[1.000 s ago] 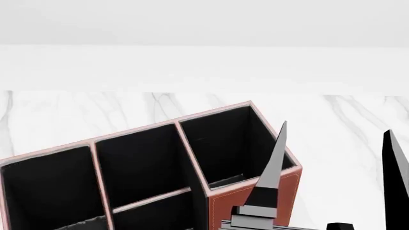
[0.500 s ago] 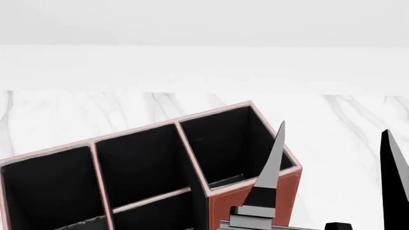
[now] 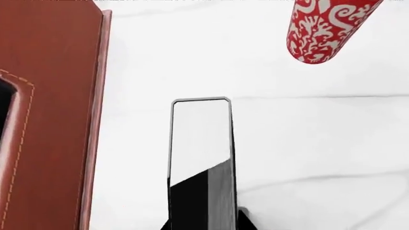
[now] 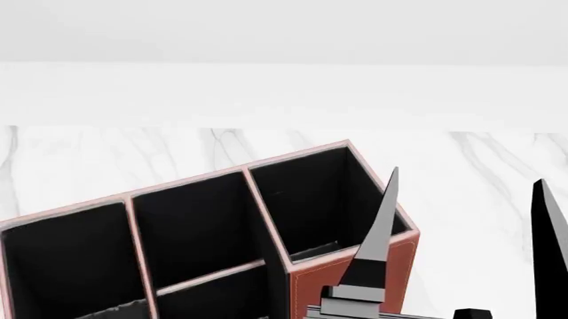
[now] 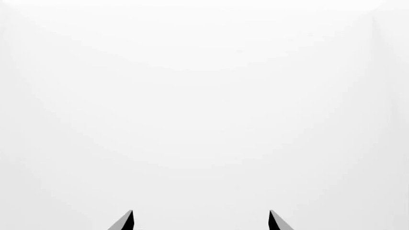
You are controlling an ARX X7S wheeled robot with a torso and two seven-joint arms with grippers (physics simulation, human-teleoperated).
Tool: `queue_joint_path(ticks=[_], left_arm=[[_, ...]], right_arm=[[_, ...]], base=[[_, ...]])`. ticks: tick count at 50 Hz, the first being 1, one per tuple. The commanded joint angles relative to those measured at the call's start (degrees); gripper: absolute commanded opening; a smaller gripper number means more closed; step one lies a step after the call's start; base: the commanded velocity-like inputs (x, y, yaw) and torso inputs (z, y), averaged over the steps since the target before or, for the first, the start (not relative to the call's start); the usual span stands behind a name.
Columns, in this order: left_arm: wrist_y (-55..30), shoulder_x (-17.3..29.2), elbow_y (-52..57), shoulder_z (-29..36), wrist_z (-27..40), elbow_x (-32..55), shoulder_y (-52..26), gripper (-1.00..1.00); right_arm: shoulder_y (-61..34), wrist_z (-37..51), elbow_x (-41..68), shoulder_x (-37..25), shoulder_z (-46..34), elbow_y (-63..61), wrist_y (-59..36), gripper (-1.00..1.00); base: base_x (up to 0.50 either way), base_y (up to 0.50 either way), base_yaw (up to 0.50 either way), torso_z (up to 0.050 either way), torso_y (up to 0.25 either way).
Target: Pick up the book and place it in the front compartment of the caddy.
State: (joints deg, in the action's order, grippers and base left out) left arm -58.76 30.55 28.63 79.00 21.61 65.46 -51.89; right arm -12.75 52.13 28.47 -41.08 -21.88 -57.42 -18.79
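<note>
The left gripper (image 3: pixel 203 223) appears closed on the book (image 3: pixel 201 143): the thin black slab stands straight out from between the jaws, whose tips just show against either side of its base, so it looks pinched by its near end and carried edge-on, a fit way to slip it down into a narrow slot. It hangs over the bare bench (image 3: pixel 307 143), just beside the caddy (image 3: pixel 57 120) and outside its brown stitched wall, not yet above any compartment; the red patterned mug (image 3: pixel 323 28) lies further ahead, well apart. This arm is out of the head view, so its pose is hard to judge beyond the wrist looking down on the bench. The right gripper (image 4: pixel 466 176) is raised near the caddy's right end, jaws wide apart and empty, fingers pointing up and away toward the blank white wall, probably parked clear. The compartments in sight show only black lining.
</note>
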Motion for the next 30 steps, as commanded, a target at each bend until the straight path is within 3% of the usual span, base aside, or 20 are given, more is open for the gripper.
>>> queue_joint_path(ticks=[1, 10, 13, 20, 30], left_arm=[[0.1, 0.5, 0.4, -0.3, 0.1, -0.3, -0.6, -1.00], [0.3, 2.2, 5.1, -2.4, 1.1, 2.7, -2.3, -1.00], [0.5, 3.4, 6.2, -5.5, 4.9, 7.7, -2.5, -1.00], [-1.4, 4.8, 8.0, -10.1, 9.4, 19.2, -8.1, -1.00], [-5.3, 5.9, 7.9, -13.5, 8.2, 30.4, -19.2, -1.00]], right_arm=[[-0.2, 0.3, 0.0, -0.2, -0.4, 0.1, 0.3, 1.00], [-0.3, 0.6, 0.1, -0.5, -0.6, 0.1, 0.5, 1.00], [-0.4, 0.7, 0.1, -0.6, -0.8, 0.1, 0.4, 1.00], [-0.6, 0.9, 0.1, -0.7, -1.1, 0.0, 0.3, 1.00], [-0.5, 1.3, 0.5, -1.2, -0.8, 0.0, 0.8, 1.00]], base=[[0.00, 0.00, 0.00, 0.000, 0.000], [0.00, 0.00, 0.00, 0.000, 0.000], [0.00, 0.00, 0.00, 0.000, 0.000], [0.00, 0.00, 0.00, 0.000, 0.000], [0.00, 0.00, 0.00, 0.000, 0.000]])
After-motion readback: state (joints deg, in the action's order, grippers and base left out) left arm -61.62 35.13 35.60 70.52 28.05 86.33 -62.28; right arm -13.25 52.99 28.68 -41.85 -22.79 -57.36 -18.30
